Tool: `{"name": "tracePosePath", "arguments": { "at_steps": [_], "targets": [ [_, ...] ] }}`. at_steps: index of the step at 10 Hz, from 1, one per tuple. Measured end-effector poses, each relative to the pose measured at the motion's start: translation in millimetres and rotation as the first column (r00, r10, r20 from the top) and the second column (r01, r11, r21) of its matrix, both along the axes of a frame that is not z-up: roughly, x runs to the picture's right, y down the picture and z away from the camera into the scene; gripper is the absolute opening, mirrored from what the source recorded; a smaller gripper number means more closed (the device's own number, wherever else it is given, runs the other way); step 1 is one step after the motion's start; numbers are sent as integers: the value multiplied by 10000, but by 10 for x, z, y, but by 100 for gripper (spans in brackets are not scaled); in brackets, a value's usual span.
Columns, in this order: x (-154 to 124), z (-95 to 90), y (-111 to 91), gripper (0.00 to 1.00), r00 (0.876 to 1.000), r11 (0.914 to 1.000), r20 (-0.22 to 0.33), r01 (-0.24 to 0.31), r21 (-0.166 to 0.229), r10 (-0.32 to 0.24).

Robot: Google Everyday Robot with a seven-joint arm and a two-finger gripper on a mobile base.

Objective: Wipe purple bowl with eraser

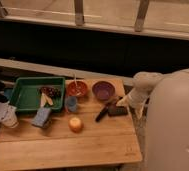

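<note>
The purple bowl [103, 91] stands at the back right of the wooden table, beside the orange-red bowl [77, 90]. The eraser [117, 111], a small dark block, lies flat on the table just in front and to the right of the purple bowl. A slim black stick-like tool [103, 113] rests next to it on the left. My gripper [123, 102] hangs at the end of the white arm [144, 84], just above and right of the eraser. It is open and holds nothing.
A green tray [23, 93] with scraps sits at the back left. In front of it are a blue cup [71, 103], a blue sponge block [41, 117], an orange ball [75, 123] and a white crumpled bag [5, 114]. The robot's white body [175, 125] borders the table's right edge.
</note>
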State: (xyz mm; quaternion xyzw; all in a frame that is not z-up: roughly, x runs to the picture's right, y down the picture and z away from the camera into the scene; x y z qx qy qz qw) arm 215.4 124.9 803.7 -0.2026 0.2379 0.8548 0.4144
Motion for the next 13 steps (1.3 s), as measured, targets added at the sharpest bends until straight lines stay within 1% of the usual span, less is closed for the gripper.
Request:
{"name": "tracePosePath", "arguments": {
  "at_steps": [3, 4, 7, 9, 13],
  "targets": [
    [-58, 207, 183, 80, 9985, 9982, 308, -446, -408, 458],
    [-78, 274, 228, 80, 9978, 9973, 388, -512, -525, 533],
    [-172, 477, 290, 80, 9973, 9950, 517, -477, -877, 524],
    [-233, 570, 273, 80, 9972, 9946, 589, -404, -956, 462],
    [-511, 724, 162, 80, 9967, 9953, 804, -4, -970, 83]
  ]
}}
